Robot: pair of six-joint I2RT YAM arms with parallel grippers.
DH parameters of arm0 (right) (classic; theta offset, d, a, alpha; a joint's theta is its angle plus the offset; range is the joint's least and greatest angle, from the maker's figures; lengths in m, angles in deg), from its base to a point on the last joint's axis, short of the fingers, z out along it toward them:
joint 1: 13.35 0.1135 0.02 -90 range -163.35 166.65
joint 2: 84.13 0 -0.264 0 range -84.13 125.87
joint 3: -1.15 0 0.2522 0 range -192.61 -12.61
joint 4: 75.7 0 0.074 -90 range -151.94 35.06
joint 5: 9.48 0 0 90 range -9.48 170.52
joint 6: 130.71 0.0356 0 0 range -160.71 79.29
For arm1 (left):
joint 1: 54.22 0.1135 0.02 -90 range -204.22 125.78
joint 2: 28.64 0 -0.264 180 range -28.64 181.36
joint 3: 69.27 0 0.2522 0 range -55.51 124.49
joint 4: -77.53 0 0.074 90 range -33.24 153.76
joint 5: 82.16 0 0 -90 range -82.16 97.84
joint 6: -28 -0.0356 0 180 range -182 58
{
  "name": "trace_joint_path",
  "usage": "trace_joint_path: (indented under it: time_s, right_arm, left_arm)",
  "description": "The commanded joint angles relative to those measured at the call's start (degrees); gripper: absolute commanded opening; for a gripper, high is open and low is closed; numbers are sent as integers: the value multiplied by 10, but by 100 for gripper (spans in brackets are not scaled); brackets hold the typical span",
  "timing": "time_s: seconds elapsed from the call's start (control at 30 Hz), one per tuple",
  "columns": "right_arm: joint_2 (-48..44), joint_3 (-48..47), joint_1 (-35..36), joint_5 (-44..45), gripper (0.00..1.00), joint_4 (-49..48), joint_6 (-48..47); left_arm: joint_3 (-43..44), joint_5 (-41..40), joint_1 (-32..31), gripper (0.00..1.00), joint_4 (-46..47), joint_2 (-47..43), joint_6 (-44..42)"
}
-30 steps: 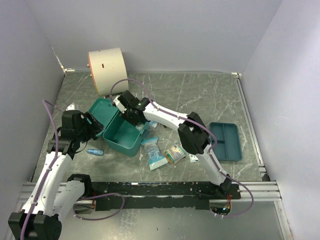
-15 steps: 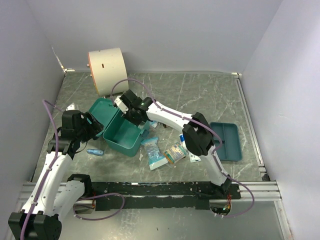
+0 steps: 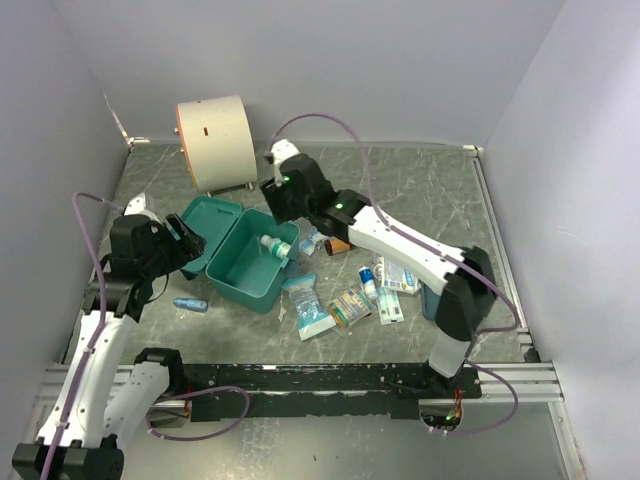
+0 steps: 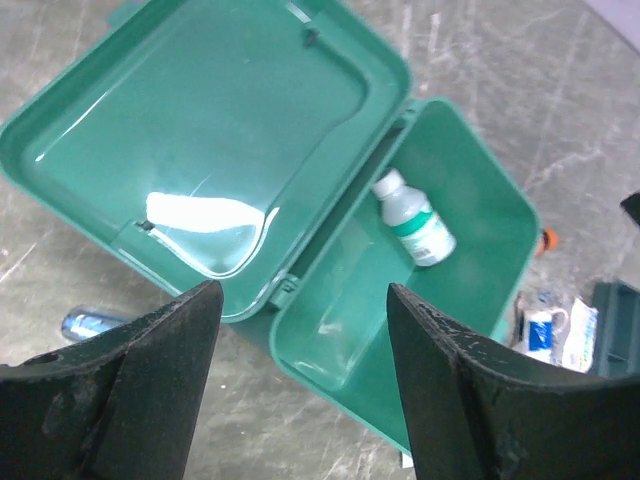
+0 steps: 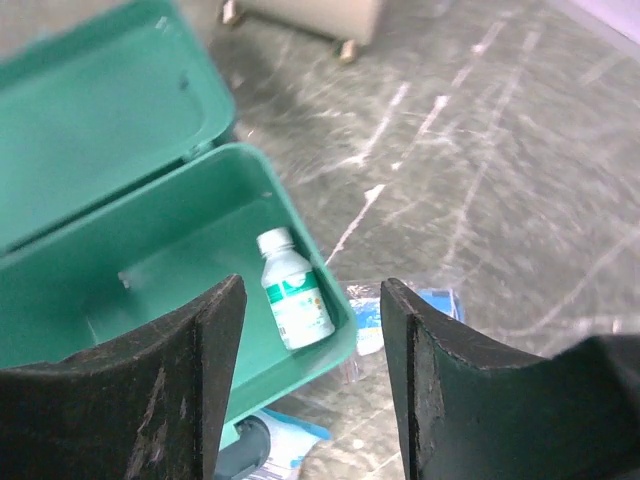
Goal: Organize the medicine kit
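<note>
Loose packets (image 3: 348,305) wait on the surface, nearer than either pincer. The left pincer (image 4: 300,300) hangs wide open, empty, above the open medicine kit (image 4: 330,350). Beyond, the right pincer (image 5: 312,295) has just spread and risen, empty. One white bottle (image 5: 293,302) lies packed beneath it.

The left gripper (image 4: 300,300) hangs tilted downward, jaws spread wide, empty — the right arm (image 3: 395,240) stretches forward and leftward, the right gripper (image 5: 312,290) likewise parted, holding nothing.
</note>
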Motion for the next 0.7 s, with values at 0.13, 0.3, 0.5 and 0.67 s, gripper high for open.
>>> trace_joint_path:
  time_s: [0.13, 0.3, 0.5, 0.67]
  right_arm:
    - [-144, 193, -126, 61, 56, -43, 373]
    - [-217, 352, -216, -34, 56, -95, 472]
    - [-225, 421, -217, -5, 58, -101, 556]
    - [-206, 453, -217, 13, 59, -125, 683]
  left_arm:
    - [34, 114, -3, 92, 49, -52, -60]
    - [22, 123, -3, 92, 72, -71, -59]
    - [-4, 115, -3, 91, 95, -89, -60]
    - [-8, 98, -3, 91, 93, -104, -63]
